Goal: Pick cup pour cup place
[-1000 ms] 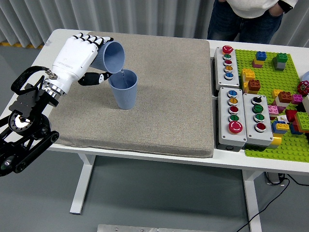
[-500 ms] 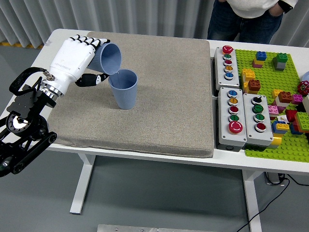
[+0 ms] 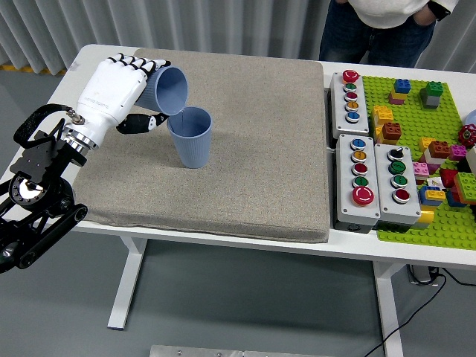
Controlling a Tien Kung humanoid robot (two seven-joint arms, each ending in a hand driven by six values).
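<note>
1. your left hand is wrapping its white fingers around a blue cup, with the thumb lying under it, so the grip is closed on the cup.
2. you are holding that cup tilted steeply, its open mouth facing right and down, its lower lip just above the rim of the second cup.
3. the second cup is standing upright on the grey mat, towards the mat's left half, directly right of your hand.
4. you are not going to read the contents from here: the inside of the tilted cup looks plain blue, and the inside of the standing cup is too shadowed to tell whether anything is in it. no stream is showing between the two.
5. the mat is lying on the white table and covering most of its left and middle part.
6. right of the mat, three grey button boxes are sitting: one at the back and two side by side nearer the front, with coloured buttons on top.
7. further right, a green baseplate is carrying loose coloured bricks.
8. a person is standing at the far side, top right, hands at the hips and away from the table.
</note>
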